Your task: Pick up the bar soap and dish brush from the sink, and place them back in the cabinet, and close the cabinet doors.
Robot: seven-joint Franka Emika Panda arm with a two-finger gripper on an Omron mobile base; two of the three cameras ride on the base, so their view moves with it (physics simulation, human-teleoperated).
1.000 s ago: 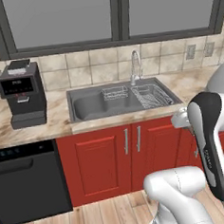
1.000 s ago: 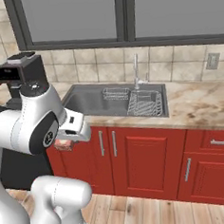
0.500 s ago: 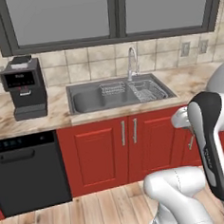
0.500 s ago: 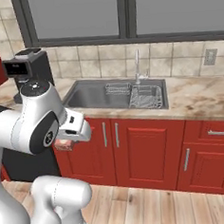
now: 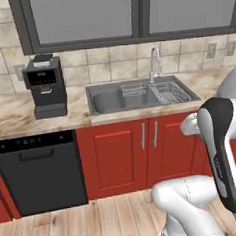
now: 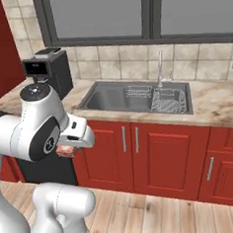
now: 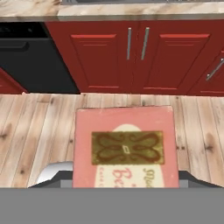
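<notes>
Hand view looks down over wood-plank flooring at the bar soap [image 7: 126,148], a flat pinkish rectangle with a pale oval label, clamped in the gripper [image 7: 126,180] in front of the glossy red lower doors. Soap is out of the grey steel sink [image 5: 108,101]; stowing it, fetching the brush and closing the cabinet remain.
</notes>
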